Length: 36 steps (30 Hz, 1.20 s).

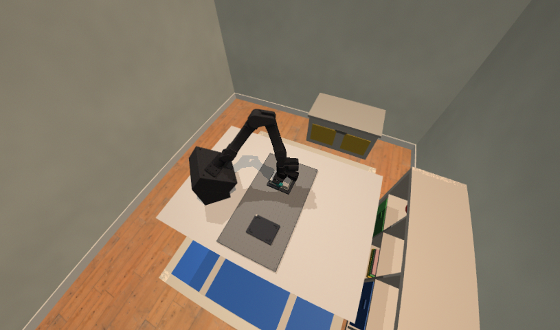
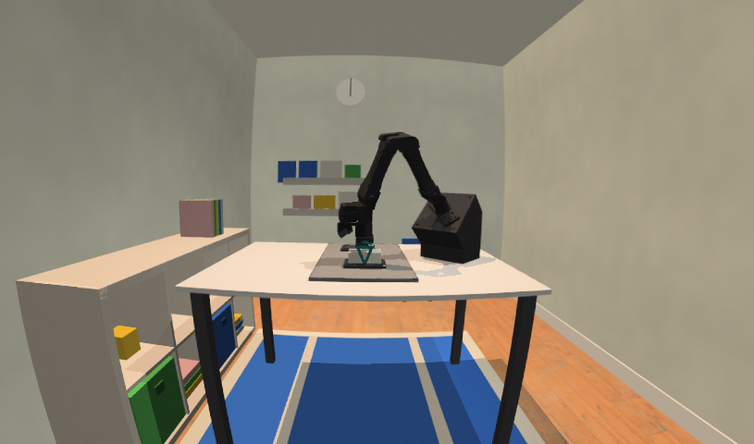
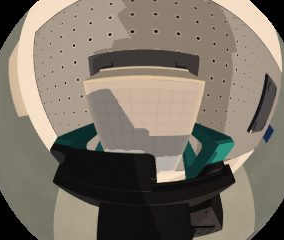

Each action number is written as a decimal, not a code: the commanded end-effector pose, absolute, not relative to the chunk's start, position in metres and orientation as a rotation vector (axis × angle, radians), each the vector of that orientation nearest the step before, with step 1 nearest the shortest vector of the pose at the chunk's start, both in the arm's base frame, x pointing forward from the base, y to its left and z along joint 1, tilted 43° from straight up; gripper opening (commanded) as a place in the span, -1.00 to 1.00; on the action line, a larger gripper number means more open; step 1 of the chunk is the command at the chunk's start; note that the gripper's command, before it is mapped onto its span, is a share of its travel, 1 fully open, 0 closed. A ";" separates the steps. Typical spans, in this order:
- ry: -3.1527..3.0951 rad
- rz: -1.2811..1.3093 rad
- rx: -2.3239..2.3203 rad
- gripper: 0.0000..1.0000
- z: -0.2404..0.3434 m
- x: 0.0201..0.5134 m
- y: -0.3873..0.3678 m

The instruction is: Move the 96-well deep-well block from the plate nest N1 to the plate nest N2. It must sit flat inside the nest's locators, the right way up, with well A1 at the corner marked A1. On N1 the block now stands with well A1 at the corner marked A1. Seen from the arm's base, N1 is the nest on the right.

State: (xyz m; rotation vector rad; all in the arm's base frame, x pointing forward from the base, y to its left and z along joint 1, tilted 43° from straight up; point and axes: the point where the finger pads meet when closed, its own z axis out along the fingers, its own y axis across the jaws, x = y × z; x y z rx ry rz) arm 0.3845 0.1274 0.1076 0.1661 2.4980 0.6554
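Gripper [image 3: 145, 155] clamped wide across pale block [image 3: 145, 116] | block sits over far dark nest [image 1: 273, 185] on grey board [image 1: 249, 229] | near nest [image 1: 262, 229] bare, well apart

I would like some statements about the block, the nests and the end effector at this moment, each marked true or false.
1. The end effector is shut on the deep-well block. True.
2. The block sits on the nest nearer the blue rug. False: that nest holds nothing; the block is at the far nest.
3. Both nests lie on the grey perforated plate. True.
4. The end effector's fingers are red. False: they are teal.
5. The arm's base stands on the floor. False: it stands on the white table.
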 end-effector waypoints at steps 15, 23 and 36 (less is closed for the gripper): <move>2.483 0.654 0.167 -1.00 0.110 0.388 0.127; 2.483 0.654 0.167 1.00 0.110 0.388 0.128; 2.483 0.654 0.167 1.00 0.110 0.388 0.128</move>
